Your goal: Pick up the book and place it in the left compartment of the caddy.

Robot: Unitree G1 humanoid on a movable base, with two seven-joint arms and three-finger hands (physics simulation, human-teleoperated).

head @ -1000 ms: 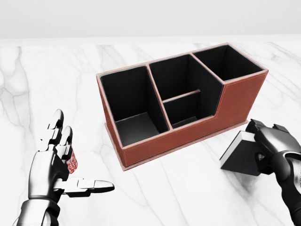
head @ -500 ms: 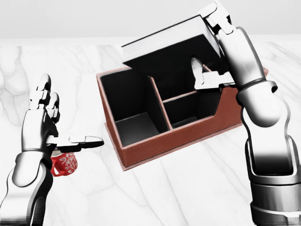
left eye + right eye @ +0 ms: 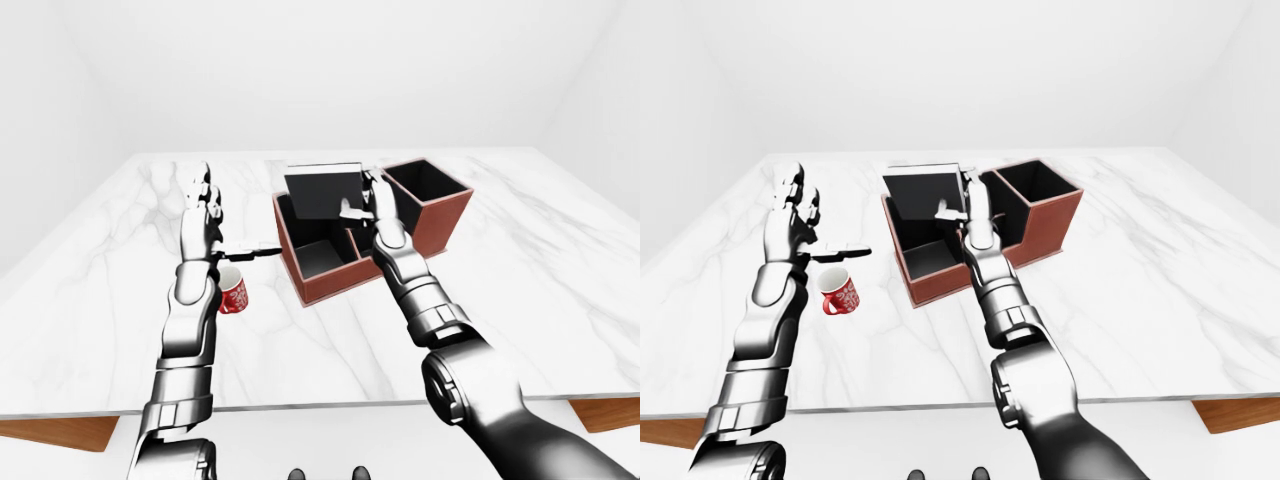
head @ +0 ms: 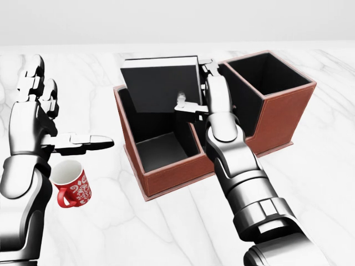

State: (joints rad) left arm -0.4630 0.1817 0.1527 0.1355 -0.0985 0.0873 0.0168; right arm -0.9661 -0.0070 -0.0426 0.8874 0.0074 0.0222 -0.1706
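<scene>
the right hand (image 4: pixel 206 100) reaches up over the caddy (image 4: pixel 222 147), fingers pinching the black book (image 4: pixel 161 88) upright above its left compartment; the left hand (image 4: pixel 33 119) is raised, fingers spread, above a red mug (image 4: pixel 72 185) on the counter (image 4: pixel 166 221)

White-walled room, marble table (image 3: pixel 520 260).

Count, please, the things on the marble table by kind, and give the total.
Book: 1, held by the right hand over the caddy's left compartment
Caddy: 1
Mug: 1, red, below the open left hand
Total: 3
</scene>
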